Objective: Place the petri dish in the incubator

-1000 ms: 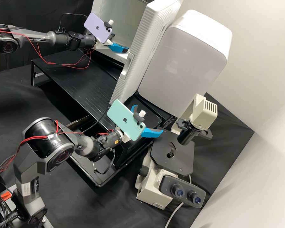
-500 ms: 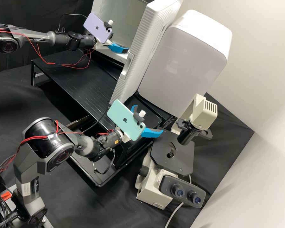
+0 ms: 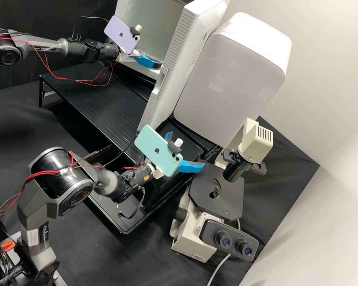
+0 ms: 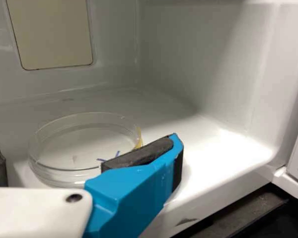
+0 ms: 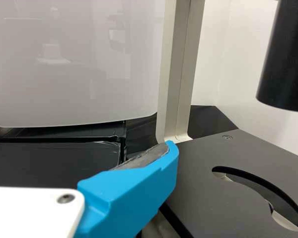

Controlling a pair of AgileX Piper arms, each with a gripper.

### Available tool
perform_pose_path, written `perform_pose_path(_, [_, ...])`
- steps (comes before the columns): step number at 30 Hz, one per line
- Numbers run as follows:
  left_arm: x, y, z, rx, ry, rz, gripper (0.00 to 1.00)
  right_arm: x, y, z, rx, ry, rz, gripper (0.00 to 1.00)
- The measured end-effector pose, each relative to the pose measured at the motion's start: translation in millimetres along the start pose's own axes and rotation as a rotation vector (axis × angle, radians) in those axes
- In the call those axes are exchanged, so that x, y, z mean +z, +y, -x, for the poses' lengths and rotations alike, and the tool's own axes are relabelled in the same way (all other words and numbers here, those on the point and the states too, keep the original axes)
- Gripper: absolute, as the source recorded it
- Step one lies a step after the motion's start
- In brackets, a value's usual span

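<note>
Petri dish (image 4: 64, 153), clear, round and shallow, lies flat on the smooth white floor of the incubator (image 4: 213, 144). My left pincer (image 4: 82, 146) stands wide, one blue finger (image 4: 139, 198) with its black pad at the dish's rim. A beige panel (image 4: 52, 32) sits on the back wall. Outside, a grained black shelf (image 3: 95, 99) stands over black cloth (image 3: 24, 119).
</note>
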State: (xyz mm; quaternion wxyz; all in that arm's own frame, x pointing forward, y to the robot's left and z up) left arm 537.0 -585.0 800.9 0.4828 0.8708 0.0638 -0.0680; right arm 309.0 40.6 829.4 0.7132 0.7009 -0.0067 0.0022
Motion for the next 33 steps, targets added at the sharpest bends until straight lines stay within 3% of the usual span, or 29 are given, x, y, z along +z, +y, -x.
perform_pose_path(4, [1,0.0,4,-0.011,-0.012,-0.001,1.00,0,0,0,0.000,0.000,0.000,1.00])
perform_pose_path(7, [2,0.0,9,-0.013,-0.026,-0.043,1.00,0,0,0,0.000,0.000,0.000,1.00])
perform_pose_path(8, [2,0.1,12,-0.013,-0.030,-0.025,1.00,0,0,0,0.000,0.000,0.000,1.00])
perform_pose_path(10, [3,0.6,18,-0.012,-0.047,-0.037,1.00,0,0,0,0.000,0.000,0.000,1.00])
perform_pose_path(11, [5,0.7,24,-0.010,-0.061,-0.073,1.00,0,0,0,0.000,0.000,0.000,1.00])
perform_pose_path(12, [6,0.9,29,-0.009,-0.066,-0.045,1.00,0,0,0,0.000,0.000,0.000,1.00])
perform_pose_path(16, [21,-2.1,49,0.008,-0.136,-0.084,1.00,0,0,0,0.000,0.000,0.000,1.00])
perform_pose_path(17, [24,-3.5,55,0.008,-0.148,-0.076,1.00,0,0,0,0.000,0.000,0.000,1.00])
perform_pose_path(24, [47,-12.0,101,0.114,-0.176,-0.137,1.00,0,0,0,0.000,0.000,0.000,1.00])
perform_pose_path(28, [51,-15.5,125,0.194,-0.182,-0.123,1.00,0,0,0,0.000,0.000,0.000,1.00])
perform_pose_path(33, [50,-21.0,153,0.260,-0.295,-0.048,1.00,0,0,0,0.000,0.000,0.000,1.00])
